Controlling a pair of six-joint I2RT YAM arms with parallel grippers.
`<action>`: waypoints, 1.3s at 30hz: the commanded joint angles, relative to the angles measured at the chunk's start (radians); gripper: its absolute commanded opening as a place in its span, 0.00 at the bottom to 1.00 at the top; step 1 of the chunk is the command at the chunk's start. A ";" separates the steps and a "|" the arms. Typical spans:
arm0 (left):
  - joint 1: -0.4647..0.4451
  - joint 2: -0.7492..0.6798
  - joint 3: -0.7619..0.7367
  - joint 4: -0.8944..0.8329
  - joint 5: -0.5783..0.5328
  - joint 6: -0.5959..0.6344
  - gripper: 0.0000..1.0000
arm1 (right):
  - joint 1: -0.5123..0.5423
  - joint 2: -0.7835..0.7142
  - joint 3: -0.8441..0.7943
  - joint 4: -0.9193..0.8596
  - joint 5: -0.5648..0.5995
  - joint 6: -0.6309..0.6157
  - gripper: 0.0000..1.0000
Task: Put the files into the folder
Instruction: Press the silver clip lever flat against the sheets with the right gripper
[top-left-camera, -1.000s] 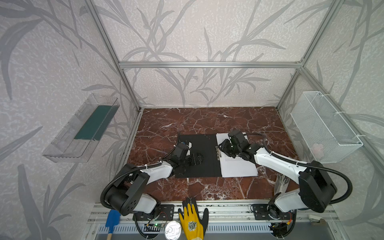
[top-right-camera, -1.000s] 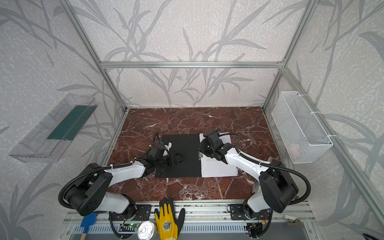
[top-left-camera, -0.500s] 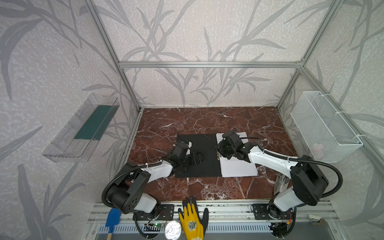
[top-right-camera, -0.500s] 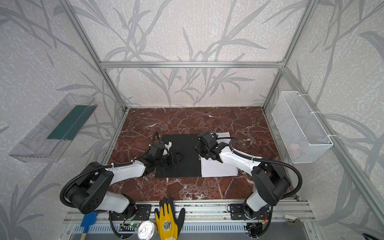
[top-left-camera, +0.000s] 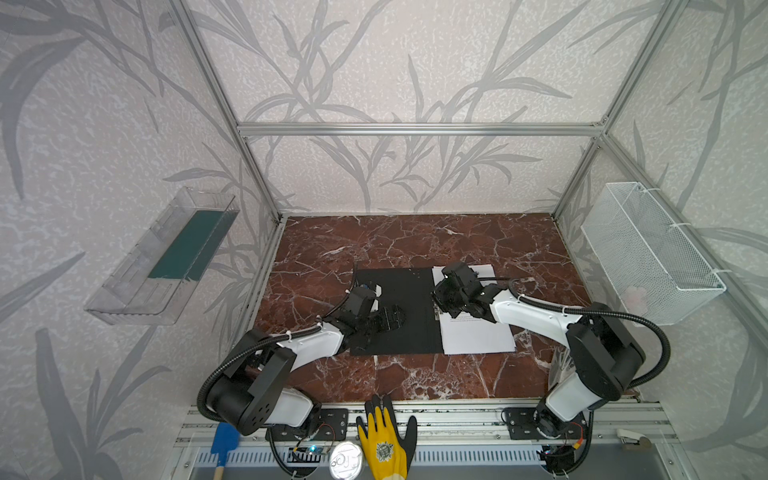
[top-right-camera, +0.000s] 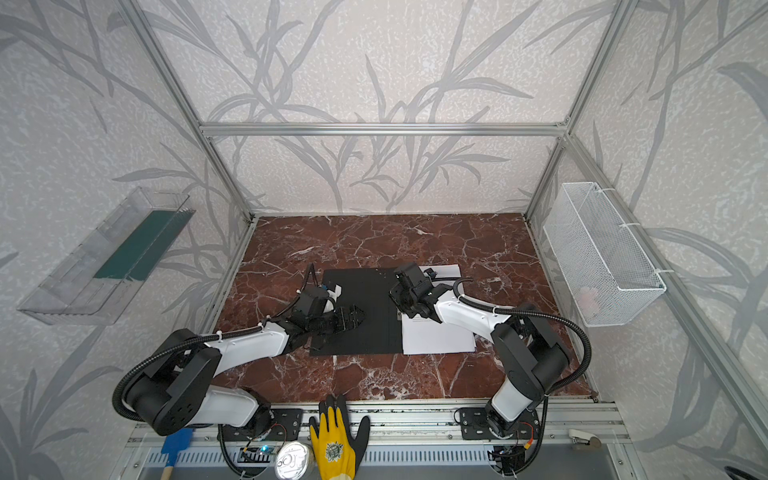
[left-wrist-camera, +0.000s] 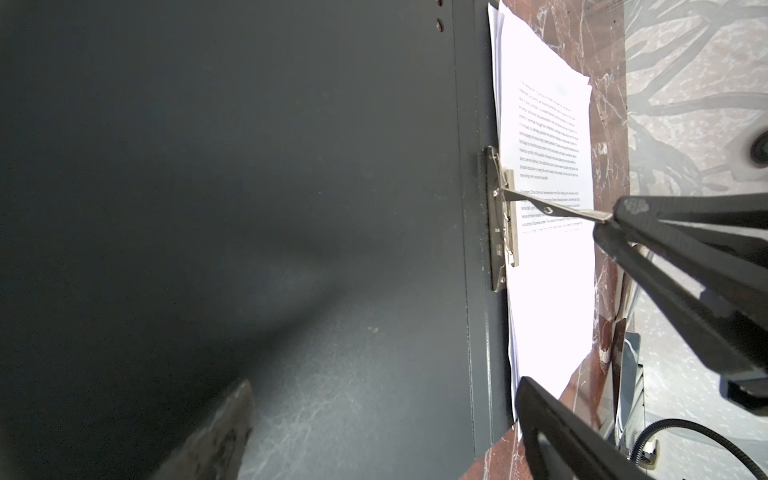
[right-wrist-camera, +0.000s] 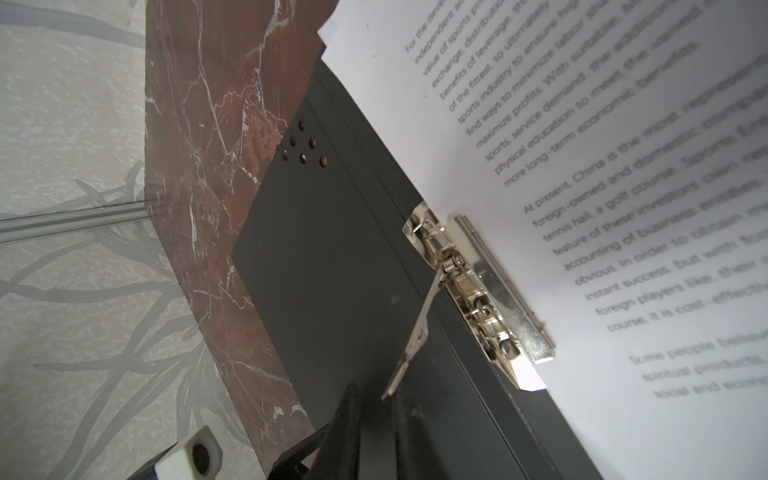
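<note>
The black folder (top-left-camera: 399, 286) (top-right-camera: 365, 286) lies open and flat on the marble table. The white printed files (top-left-camera: 478, 336) (top-right-camera: 436, 336) rest on its right half, tucked against the metal clip (left-wrist-camera: 500, 220) (right-wrist-camera: 478, 291) at the spine. The clip's lever (right-wrist-camera: 424, 320) (left-wrist-camera: 552, 208) stands raised. My right gripper (top-left-camera: 439, 301) (top-right-camera: 400, 298) (right-wrist-camera: 374, 399) (left-wrist-camera: 610, 220) has its fingers nearly together round the lever's tip. My left gripper (top-left-camera: 388, 320) (top-right-camera: 349, 318) (left-wrist-camera: 382, 411) is open wide, low over the folder's left cover (left-wrist-camera: 249, 166), holding nothing.
A clear wall tray holding a dark green panel (top-left-camera: 183, 249) hangs on the left, a white wire basket (top-left-camera: 648, 253) on the right. A yellow glove (top-left-camera: 384, 440), a blue spatula (top-left-camera: 224, 440) and a metal can (top-left-camera: 345, 459) lie on the front rail.
My right gripper has come down a little at the spine clip, and its jaws have narrowed round the lever. The left arm has not moved.
</note>
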 joint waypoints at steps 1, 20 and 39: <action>-0.003 -0.018 -0.024 -0.053 -0.025 0.008 0.99 | -0.008 -0.001 -0.010 0.019 0.012 0.014 0.18; -0.005 -0.015 -0.023 -0.049 -0.025 0.010 0.99 | -0.020 -0.042 -0.082 0.073 -0.002 0.036 0.14; -0.008 -0.009 -0.019 -0.050 -0.025 0.013 0.99 | -0.046 -0.053 -0.112 0.125 -0.039 0.031 0.18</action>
